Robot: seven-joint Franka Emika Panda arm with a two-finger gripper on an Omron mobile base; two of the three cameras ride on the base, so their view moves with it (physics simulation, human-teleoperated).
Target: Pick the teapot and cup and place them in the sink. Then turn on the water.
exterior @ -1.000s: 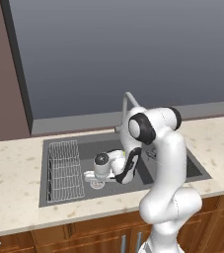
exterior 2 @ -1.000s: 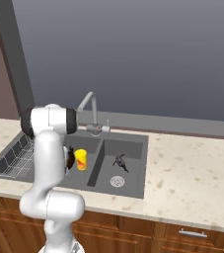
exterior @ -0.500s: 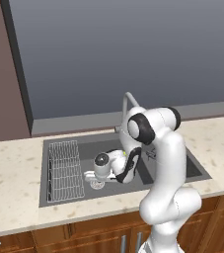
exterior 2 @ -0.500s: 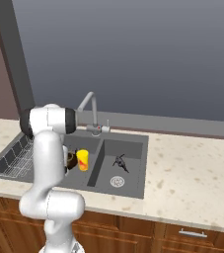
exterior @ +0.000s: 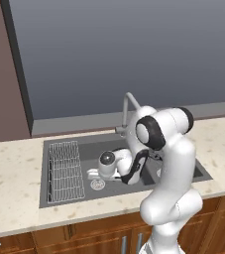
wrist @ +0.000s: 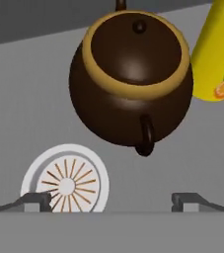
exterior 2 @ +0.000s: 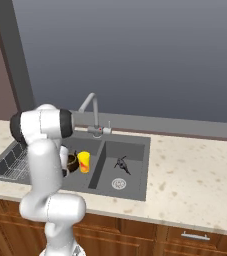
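The dark-brown teapot (wrist: 130, 79) with its gold-rimmed opening sits on the floor of the sink's (wrist: 19, 99) left basin, just beyond my gripper (wrist: 111, 201). The fingertips (wrist: 34, 200) stand wide apart with nothing between them, so the gripper is open. The yellow cup (wrist: 214, 54) with an orange mark stands right beside the teapot. From the right base view, teapot (exterior 2: 73, 162) and cup (exterior 2: 84, 161) sit side by side in the sink (exterior 2: 135, 145). My gripper (exterior: 91, 174) reaches low into the left basin of the sink (exterior: 84, 148). No water falls from the faucet (exterior: 129, 106).
A wire rack (exterior: 64, 171) fills the sink's left end. A round drain (wrist: 65, 180) lies just under the fingers. The right basin holds a small dark object (exterior 2: 121, 163) and its own drain (exterior 2: 118, 183). The faucet (exterior 2: 90, 106) stands behind the divider. Speckled counter (exterior 2: 195, 180) surrounds the sink.
The fingers have spread from nearly shut to wide apart, and the teapot now rests free in the basin beside the cup. The arm has hardly moved.
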